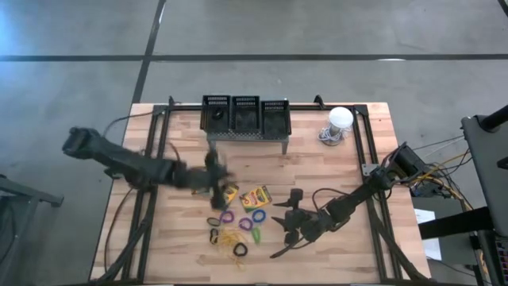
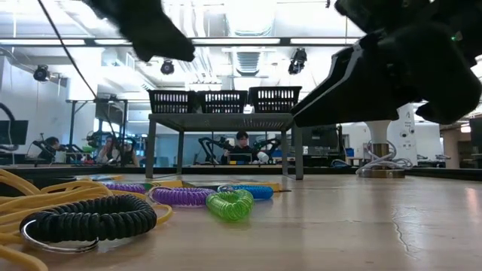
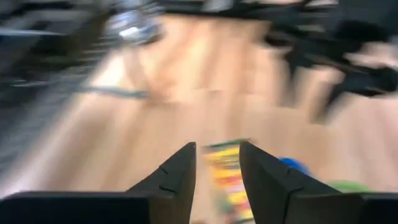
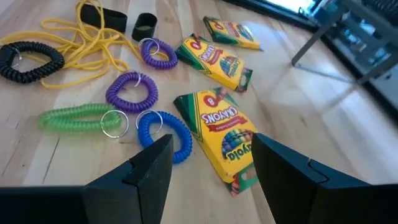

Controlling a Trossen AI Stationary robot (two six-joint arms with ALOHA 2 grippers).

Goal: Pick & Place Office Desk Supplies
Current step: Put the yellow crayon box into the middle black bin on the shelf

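Left gripper point(image 3: 217, 180), fingers parted and empty, is hovering above a yellow-green cardboard crayon box point(image 3: 225, 177); right gripper point(image 4: 208, 171), fingers spread, is hovering near a blue coiled loop point(image 4: 165, 134).

My left claw point(image 1: 216, 171) hangs blurry over the tabletop point(image 1: 349, 171), just beside the crayon boxes point(image 1: 255, 195). My right claw point(image 1: 287, 226) sits open, near the colored loops point(image 1: 252, 226) and yellow bands point(image 1: 231, 237). Three black baskets point(image 1: 245, 114) stand in a row on the grey stand point(image 1: 246, 137). A white dome point(image 1: 340, 119) sits by the far corner.
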